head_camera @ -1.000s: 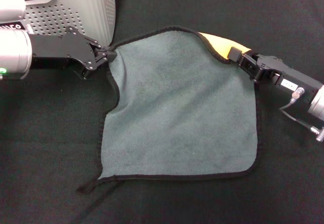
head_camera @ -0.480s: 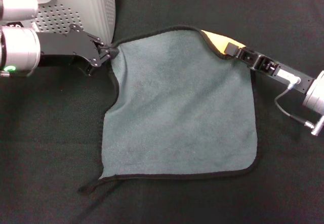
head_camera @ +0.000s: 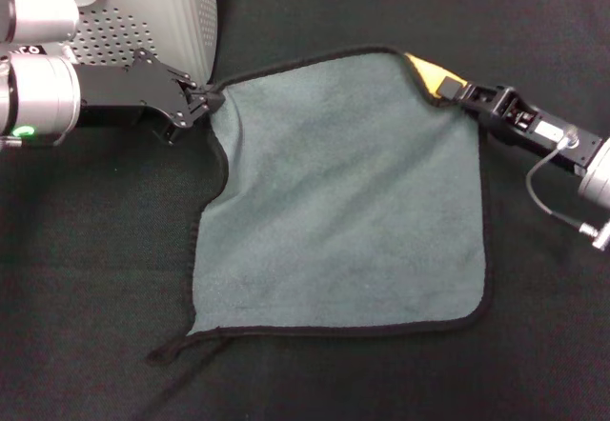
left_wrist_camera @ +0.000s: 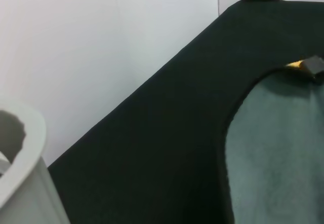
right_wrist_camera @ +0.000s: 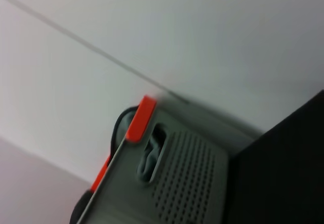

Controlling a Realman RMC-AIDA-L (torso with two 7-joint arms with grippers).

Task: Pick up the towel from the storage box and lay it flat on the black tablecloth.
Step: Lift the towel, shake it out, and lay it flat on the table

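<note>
- While I watch from the head camera, the towel [head_camera: 343, 202] is spread grey-green side up, its far corners held up off the tablecloth [head_camera: 86, 278], out of the box [head_camera: 157, 11].
- Its far right corner is folded back, showing yellow, and a black loop trails off the near left corner.
- My left gripper [head_camera: 205, 99] is pinched together on the towel's far left corner, right beside the box's perforated wall.
- My right gripper [head_camera: 456, 90] is clamped on the yellow far right corner, its arm reaching in from the right with a cable looping behind it.
- From the left wrist I see the towel's far edge, the yellow corner and a white wall [left_wrist_camera: 101, 41] beyond the tablecloth.
- From the right wrist I see the box with an orange-red strip [right_wrist_camera: 140, 117] on its edge.
</note>
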